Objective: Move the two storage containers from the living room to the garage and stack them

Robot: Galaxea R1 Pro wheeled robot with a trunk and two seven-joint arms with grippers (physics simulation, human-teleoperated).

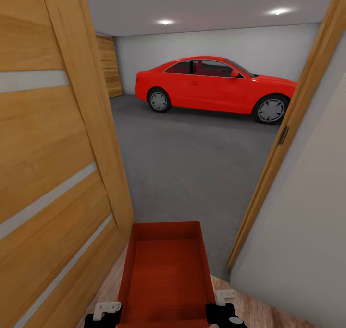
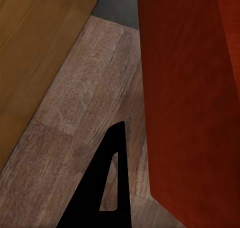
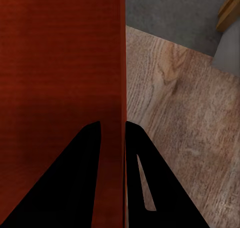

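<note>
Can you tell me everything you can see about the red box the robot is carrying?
The storage container is an orange-red, open-top rectangular bin with thin straight walls and a finely ribbed bottom, empty inside. It is held level in the doorway, above the wood floor. The right gripper pinches one side wall between its fingers; the left gripper sits at the opposite wall.

The head camera looks forward and down from inside a doorway, over the open red bin held close below it; beyond the bin, grey concrete floor runs to a red car parked well off by the back wall, with a wooden door just beside the bin. The left wrist camera sits very close to one outer wall of the bin, facing down along it to wood planks. The right wrist camera sits equally near the bin's opposite wall. All three views share the bin and the planks meeting concrete.
</note>
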